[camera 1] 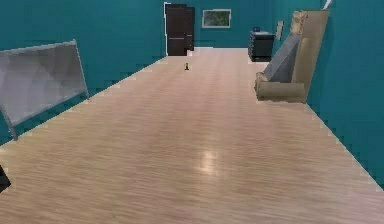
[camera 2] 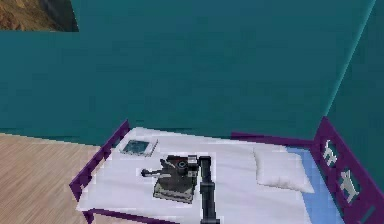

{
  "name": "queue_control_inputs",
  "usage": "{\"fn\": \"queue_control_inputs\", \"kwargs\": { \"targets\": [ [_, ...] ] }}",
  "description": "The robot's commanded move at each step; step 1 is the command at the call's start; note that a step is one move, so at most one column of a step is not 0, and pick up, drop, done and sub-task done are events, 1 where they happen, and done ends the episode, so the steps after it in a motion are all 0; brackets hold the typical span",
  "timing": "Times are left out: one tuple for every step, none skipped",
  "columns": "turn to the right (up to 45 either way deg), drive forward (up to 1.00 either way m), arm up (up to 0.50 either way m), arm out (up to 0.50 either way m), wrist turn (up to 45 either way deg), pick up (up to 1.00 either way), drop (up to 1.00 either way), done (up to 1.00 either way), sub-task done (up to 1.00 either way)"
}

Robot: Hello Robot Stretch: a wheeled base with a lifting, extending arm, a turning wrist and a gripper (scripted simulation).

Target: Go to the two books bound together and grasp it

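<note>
A dark flat thing (camera 2: 172, 190) is seen lying on the bed (camera 2: 240, 190), left of its middle. The end effector (camera 2: 160, 175) is seen at it, and whether anything is held cannot be told. A small teal item (camera 2: 137, 147) lies near the bed's left end and a pillow (camera 2: 284, 170) toward its right. In the forward view, a wood floor (camera 1: 190, 140) is seen running to a dark door (camera 1: 180, 28).

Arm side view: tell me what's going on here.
The robot's arm reaches out above a purple-framed bed. Its gripper is at a flat grey book-like stack lying on the bed; I cannot tell whether it holds anything. A teal flat item lies farther left, a pillow to the right.
</note>
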Motion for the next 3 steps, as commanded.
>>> {"fn": "queue_control_inputs", "kwargs": {
  "targets": [
    [0.0, 0.0, 0.0, 0.0, 45.0, 0.0, 0.0, 0.0, 0.0],
    [0.0, 0.0, 0.0, 0.0, 9.0, 0.0, 0.0, 0.0, 0.0],
    [0.0, 0.0, -0.3, 0.0, 0.0, 0.0, 0.0, 0.0, 0.0]
  ]
}}
